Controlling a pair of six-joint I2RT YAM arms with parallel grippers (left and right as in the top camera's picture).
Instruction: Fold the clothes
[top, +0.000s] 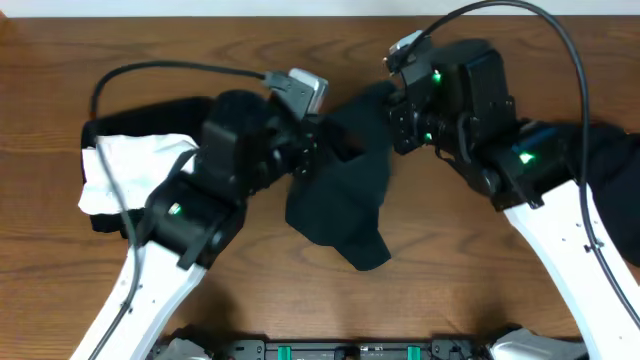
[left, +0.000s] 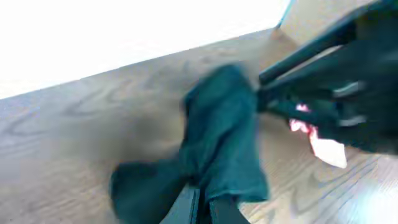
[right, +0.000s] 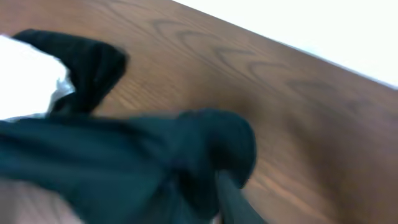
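Far left of the wooden table (top: 450, 270): a white garment (top: 130, 170) lies crumpled on top of a flat black garment (top: 150, 115), whose dark edge shows along the white one's far and left sides.

Left arm comes up from the near-left edge toward centre. The left gripper (left: 204, 208) is closed, with dark cloth pinched between its fingers. The wrist view is blurred, but the fabric runs straight out of the jaws.

Centre: the held black shirt (top: 340, 200) is bunched and raised at its far end between the two grippers. Its near end hangs above the tabletop in a loose tail pointing toward the robot.

Right of centre: the right gripper (top: 400, 120) is up against the shirt's far right corner. In its wrist view, cloth is draped over one finger (right: 230, 199). The picture is too smeared to tell whether the jaws are clamped or parted.

Far right edge: another heap of dark clothes (top: 612, 190) lies partly under the right arm, well apart from the shirt.
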